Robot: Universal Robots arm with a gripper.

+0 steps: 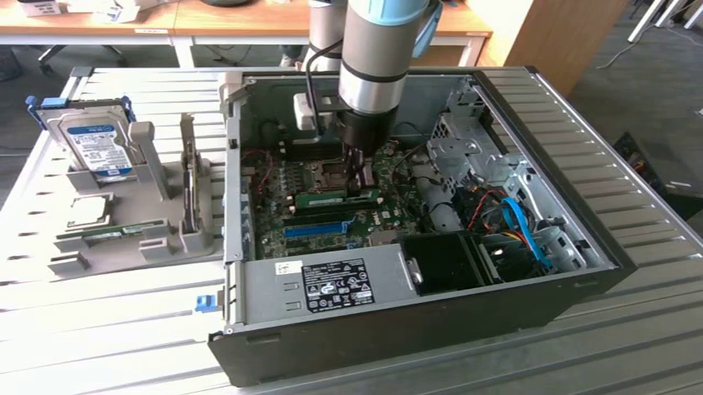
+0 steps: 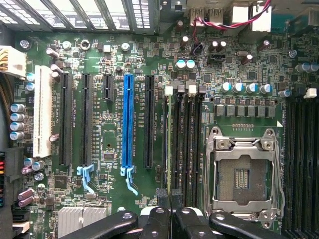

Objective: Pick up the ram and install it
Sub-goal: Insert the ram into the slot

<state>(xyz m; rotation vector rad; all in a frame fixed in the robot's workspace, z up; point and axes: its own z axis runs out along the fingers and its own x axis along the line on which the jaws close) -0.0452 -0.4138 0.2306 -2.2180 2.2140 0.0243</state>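
**Exterior view.** The arm [image 1: 374, 74] reaches down into the open case [image 1: 417, 329]. Its fingers [image 1: 354, 174] are drawn narrow and pinch the upper edge of the ram [image 1: 328, 198]. The ram stands on its long edge in a slot of the board [image 1: 275, 234], directly beneath them. Judged step: seating, with the pick-up already done. Whether the ram is fully home cannot be told. Seating calls for a straight push into the slot, the ram kept square and both end latches free to close. A blue slot [image 1: 318, 229] lies just beside the fingers. The drive [image 1: 94, 144] and chip [image 1: 88, 210] rest in a grey holder [image 1: 154, 239] outside the case, well apart from the fingers. The worktop [image 1: 110, 329] is grey slatted metal, flat and level. Behind it stand wooden desks [image 1: 220, 20], with a dark floor beyond.

**Wrist view.** The fingers [image 2: 162, 195] meet with almost no gap. The ram [image 2: 166, 149], seen edge-on, runs away from their tips along the outermost memory slot. The open socket [image 2: 242, 174] lies to one side of the fingers and the blue slot [image 2: 128, 119] to the other. Further memory slots sit between the ram and the socket.
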